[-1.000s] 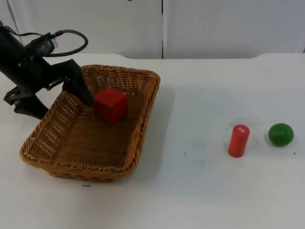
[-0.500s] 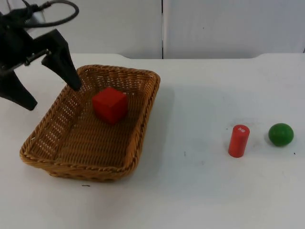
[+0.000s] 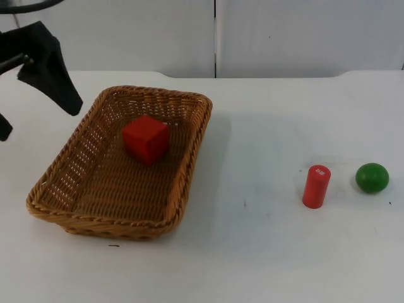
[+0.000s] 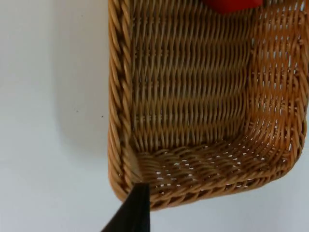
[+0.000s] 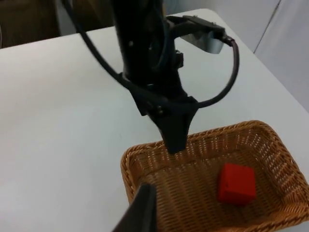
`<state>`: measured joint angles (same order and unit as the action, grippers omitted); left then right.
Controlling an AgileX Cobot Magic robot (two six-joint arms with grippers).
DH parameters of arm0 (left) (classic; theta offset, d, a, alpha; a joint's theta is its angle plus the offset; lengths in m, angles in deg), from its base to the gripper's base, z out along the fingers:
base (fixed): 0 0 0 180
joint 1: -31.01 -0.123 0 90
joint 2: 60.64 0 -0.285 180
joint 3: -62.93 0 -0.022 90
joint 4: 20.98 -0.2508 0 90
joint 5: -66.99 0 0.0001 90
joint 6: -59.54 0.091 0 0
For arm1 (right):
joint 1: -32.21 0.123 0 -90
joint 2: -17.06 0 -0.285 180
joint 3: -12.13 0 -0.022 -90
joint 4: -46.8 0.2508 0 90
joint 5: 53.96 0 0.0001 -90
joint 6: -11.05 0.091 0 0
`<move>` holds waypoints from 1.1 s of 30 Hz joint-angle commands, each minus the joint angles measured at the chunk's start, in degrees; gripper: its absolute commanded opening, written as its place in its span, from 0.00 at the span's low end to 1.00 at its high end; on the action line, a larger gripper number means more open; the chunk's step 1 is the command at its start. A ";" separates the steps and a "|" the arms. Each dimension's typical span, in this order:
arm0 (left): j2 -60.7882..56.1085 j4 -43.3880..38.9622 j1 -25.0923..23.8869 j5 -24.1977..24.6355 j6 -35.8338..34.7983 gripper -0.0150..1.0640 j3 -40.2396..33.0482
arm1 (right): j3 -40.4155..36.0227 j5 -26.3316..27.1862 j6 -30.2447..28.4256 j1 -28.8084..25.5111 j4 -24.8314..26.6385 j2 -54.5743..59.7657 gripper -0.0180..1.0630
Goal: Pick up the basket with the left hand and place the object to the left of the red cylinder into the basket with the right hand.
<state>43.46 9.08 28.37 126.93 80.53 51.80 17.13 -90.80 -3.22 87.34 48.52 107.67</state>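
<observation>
Compared with the frame half a second before, the left gripper [image 3: 35, 104] had been lifted clear of the basket [image 3: 189, 158] and drawn back toward the table's far left edge; a second before, one of its fingers had reached down inside the basket beside the red cube [image 3: 146, 139]. Its two fingers were spread wide apart and nothing was held between them. The basket, cube, red cylinder [image 3: 315, 186] and green ball [image 3: 372, 177] were left where they had been.

The basket was an oblong wicker tray of tan cane with low sloping walls, set flat on the table at a slight angle. The red cube was resting inside it, toward the far end, on the woven floor. In the left wrist view a corner of the basket [image 4: 193, 169] and an edge of the cube [image 4: 231, 5] were seen. In the right wrist view the left gripper [image 5: 171, 123] was seen poised above the basket's rim [image 5: 126, 166]; whether the right gripper was open could not be told.

The red cylinder was standing upright well to the right of the basket, with the green ball just beside it, apart. The white table [image 3: 265, 252] was backed by a grey partition wall [image 3: 303, 35].
</observation>
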 commanded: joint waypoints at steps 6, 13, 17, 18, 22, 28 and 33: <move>-9.57 -1.99 -0.25 -5.04 -0.14 0.92 -6.59 | 0.00 1.14 0.98 -0.06 -0.01 -0.41 0.82; -19.95 -1.99 -0.25 -10.43 -0.14 0.92 -13.45 | 0.00 -0.65 2.07 -0.06 -0.01 -0.41 0.82; -25.49 -1.99 -0.25 -13.15 -0.14 0.92 -16.95 | -0.35 -1.51 2.22 0.06 -0.01 -0.41 0.82; -27.47 -1.99 -0.25 -13.59 -0.14 0.92 -18.06 | -1.01 -0.85 2.22 0.06 -0.01 -0.41 0.82; -33.33 -1.99 0.18 -15.65 -0.14 0.92 -21.49 | -4.21 1.10 3.23 0.06 -0.01 -0.41 0.82; -41.93 -3.38 2.37 -16.47 -0.14 0.92 -23.79 | -11.16 5.02 4.80 0.06 -0.01 -0.41 0.82; -47.79 -3.54 2.80 -15.60 -0.14 0.92 -23.79 | -14.58 7.69 6.30 0.06 0.10 -0.41 0.82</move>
<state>-3.66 5.89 30.82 111.33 80.53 28.28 3.11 -84.96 2.53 87.34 48.64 107.56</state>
